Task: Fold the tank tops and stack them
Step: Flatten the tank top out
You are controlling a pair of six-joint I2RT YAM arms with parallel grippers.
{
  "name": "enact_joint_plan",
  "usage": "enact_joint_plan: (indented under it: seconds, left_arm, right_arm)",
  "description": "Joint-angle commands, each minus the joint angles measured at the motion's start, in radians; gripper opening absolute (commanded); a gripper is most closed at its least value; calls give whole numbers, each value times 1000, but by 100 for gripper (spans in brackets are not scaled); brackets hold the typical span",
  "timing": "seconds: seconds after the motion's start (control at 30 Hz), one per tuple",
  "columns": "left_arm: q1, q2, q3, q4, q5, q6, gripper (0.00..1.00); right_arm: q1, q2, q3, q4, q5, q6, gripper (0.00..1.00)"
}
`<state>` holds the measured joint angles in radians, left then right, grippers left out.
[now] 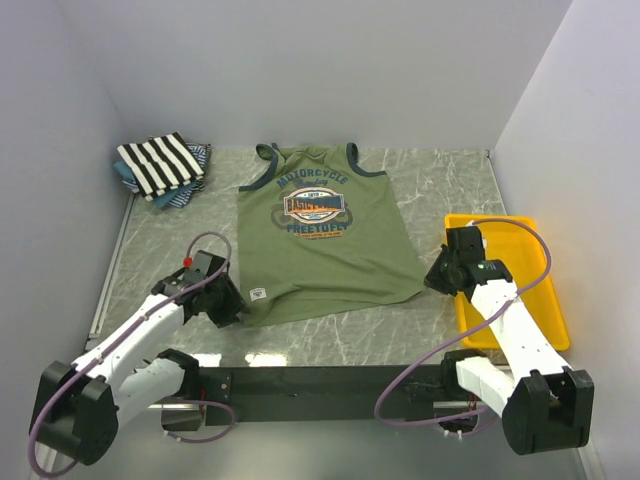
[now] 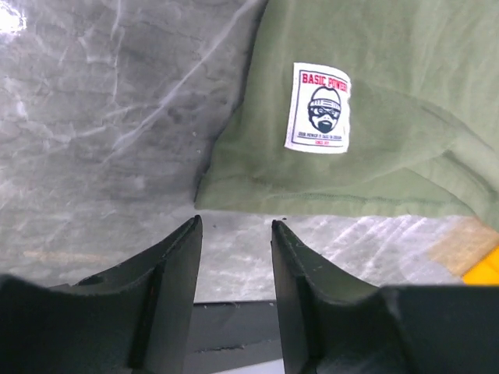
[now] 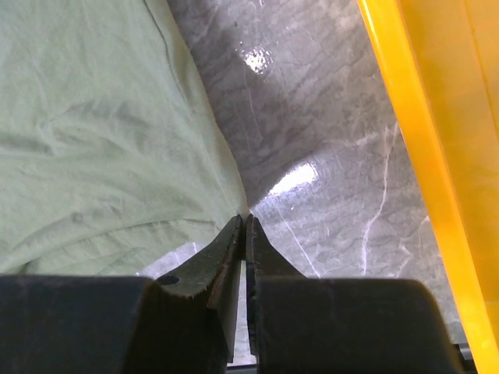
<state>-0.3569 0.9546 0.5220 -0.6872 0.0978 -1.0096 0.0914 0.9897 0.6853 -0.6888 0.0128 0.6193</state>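
Olive tank top (image 1: 318,250), one; yellow tray (image 1: 525,255), one.

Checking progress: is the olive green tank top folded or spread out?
Spread out: the olive green tank top lies flat, print up, both straps and hem showing.

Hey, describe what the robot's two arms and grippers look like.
The left arm and right arm have white shells, black joints and black bases. A purple cable loops along each. The left gripper and right gripper are black, with tapered wedge-shaped fingers. A small red part sits by the left wrist.
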Motion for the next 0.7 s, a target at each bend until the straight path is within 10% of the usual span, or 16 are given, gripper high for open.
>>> enact_joint_plan:
  seconds: [0.0,0.37,0.67]
  left_arm:
    - [-54,54,36,37,-93,-41,45]
    - [-183,176,61,31,-228,-118,46]
    - [-183,233,116,-24,-288,-86,1]
  right_arm:
    - [-5,7,-6,46,-1,-10,10]
    - [-7,35,-3,90,-10,-26,10]
    - [-7,33,11,89,6,-27,10]
